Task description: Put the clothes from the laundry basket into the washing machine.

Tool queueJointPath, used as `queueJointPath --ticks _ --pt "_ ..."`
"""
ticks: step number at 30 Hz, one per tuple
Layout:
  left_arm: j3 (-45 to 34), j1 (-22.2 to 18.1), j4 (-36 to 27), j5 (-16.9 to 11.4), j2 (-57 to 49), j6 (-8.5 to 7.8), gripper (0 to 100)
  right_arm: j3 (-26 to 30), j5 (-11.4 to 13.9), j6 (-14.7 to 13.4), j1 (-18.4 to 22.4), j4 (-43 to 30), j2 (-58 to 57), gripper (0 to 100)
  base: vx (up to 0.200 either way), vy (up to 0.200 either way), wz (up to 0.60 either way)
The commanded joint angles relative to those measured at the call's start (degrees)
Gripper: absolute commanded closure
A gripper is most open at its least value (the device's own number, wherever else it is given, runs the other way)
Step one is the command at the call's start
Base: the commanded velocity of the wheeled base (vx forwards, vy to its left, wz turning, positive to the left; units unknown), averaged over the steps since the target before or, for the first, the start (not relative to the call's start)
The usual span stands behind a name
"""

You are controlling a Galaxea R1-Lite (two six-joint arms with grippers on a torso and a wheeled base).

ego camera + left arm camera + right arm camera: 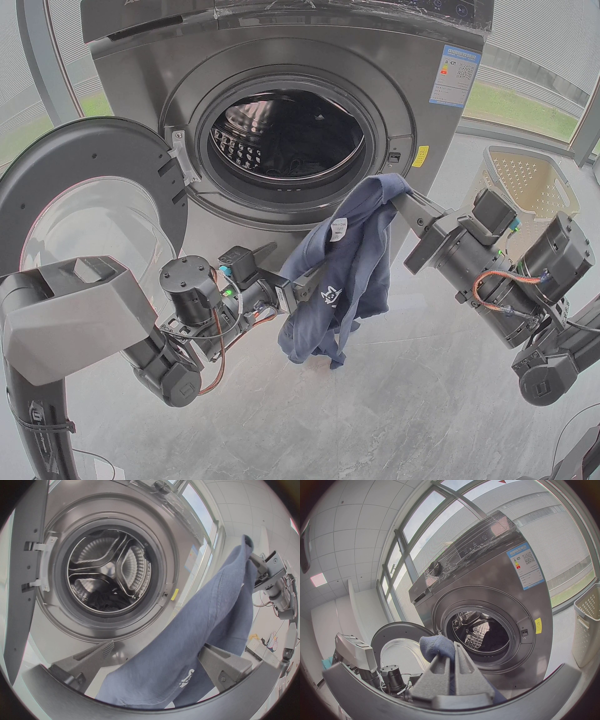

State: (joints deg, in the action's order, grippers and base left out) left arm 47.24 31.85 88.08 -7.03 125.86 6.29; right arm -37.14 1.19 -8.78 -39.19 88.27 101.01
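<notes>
The left gripper [297, 265] hangs low before the washing machine [431, 100], fingers spread wide and clamping nothing. One finger [93, 656] stands clear, and the other [223, 667] has a navy blue top [356, 262] lying over its tip. The right gripper [397, 199], higher up, is clenched on a bunched edge of the top. The top hangs from it in long folds just below the drum opening [287, 134], and a white neck label and a small white print show on the cloth. The round door [87, 162] stands swung fully open at the robot's left. Dark clothes [106, 600] lie at the bottom of the drum. A beige perforated laundry basket [531, 181] stands on the floor right of the machine.
</notes>
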Motion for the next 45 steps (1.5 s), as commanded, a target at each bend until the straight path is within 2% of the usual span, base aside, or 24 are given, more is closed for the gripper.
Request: queueJointPath --ticks 1,7,11,26,39,40,45 --pt "-0.6 -2.2 0.0 0.0 0.4 -0.14 0 0.1 0.0 0.0 -0.1 0.1 0.2 100 0.000 0.000 0.00" --pt "-2.2 -2.9 0.0 -0.1 0.3 -1.54 0 0.2 0.0 0.0 -0.1 0.1 0.2 100 0.000 0.000 0.00" --pt "-2.2 -3.3 0.2 -0.1 0.8 -1.72 0 0.1 0.0 0.0 -0.1 0.1 0.2 100 0.000 0.000 0.00" --pt "-1.3 -1.9 0.6 -0.6 3.3 -1.46 0 0.2 0.0 0.0 -0.1 0.1 0.2 100 0.000 0.000 0.00" --pt "4.4 -2.2 0.6 -0.7 6.4 -1.10 0 0.3 -0.2 -0.4 -0.8 0.1 0.2 100 0.000 0.000 0.00" --pt "4.4 -2.5 0.6 -0.5 6.6 -1.10 100 0.3 -0.2 -0.5 -0.8 0.1 0.2 100 0.000 0.000 0.00" --pt "5.3 -2.4 0.6 -0.3 6.5 -0.84 100 0.4 -0.2 -0.5 -0.8 0.1 0.3 100 0.000 0.000 0.00"
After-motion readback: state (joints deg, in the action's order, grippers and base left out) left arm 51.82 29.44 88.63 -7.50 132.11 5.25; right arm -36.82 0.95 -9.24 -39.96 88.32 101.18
